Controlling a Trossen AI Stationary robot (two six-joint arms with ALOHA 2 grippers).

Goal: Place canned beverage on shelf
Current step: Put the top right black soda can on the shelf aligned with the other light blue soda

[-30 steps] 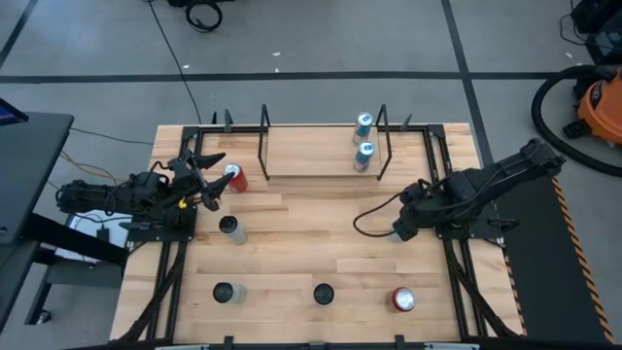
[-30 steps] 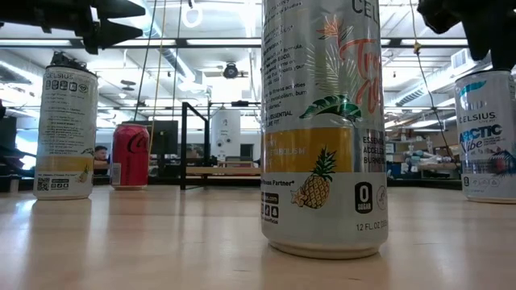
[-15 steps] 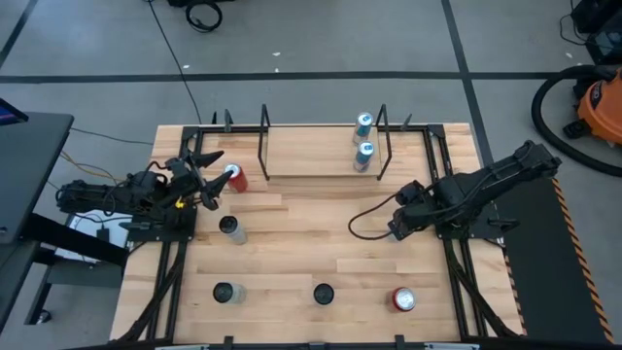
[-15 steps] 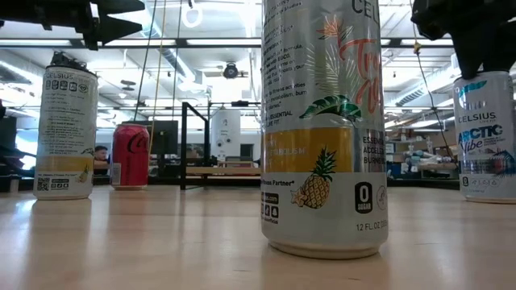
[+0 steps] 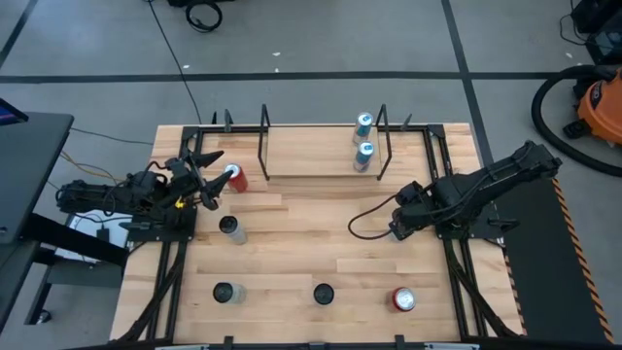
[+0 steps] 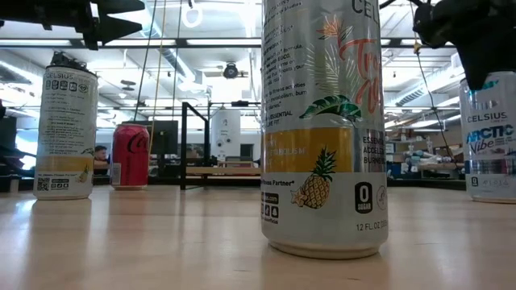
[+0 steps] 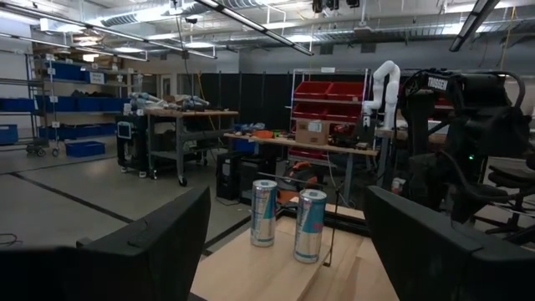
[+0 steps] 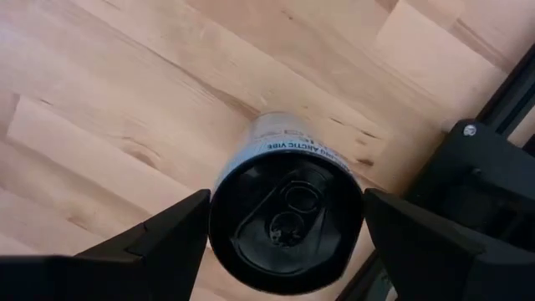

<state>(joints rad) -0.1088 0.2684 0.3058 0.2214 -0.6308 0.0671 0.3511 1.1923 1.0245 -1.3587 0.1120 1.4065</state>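
Wood tabletop [image 5: 311, 253], right hand [image 8: 284, 219] near right edge, fingers wide around upright Arctic Vibe can [image 8: 286, 216], not squeezing. Bare wood between it and shelf [image 5: 301, 160] at far edge. Shelf runs left-right; two cans [image 5: 362, 141] fill right end. Left hand [image 5: 206, 165] wide, beside red can [image 5: 234, 177].

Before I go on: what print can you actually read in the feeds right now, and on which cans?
"CELSIUS": left silver can.
"0 SUGAR", "12 FL OZ": pineapple can.
"CELSIUS", "ARCTIC Vibe": right-edge can.
"ARCTIC VIBE": can between the right claw's fingers.
Red can's script and the fine print: unreadable.
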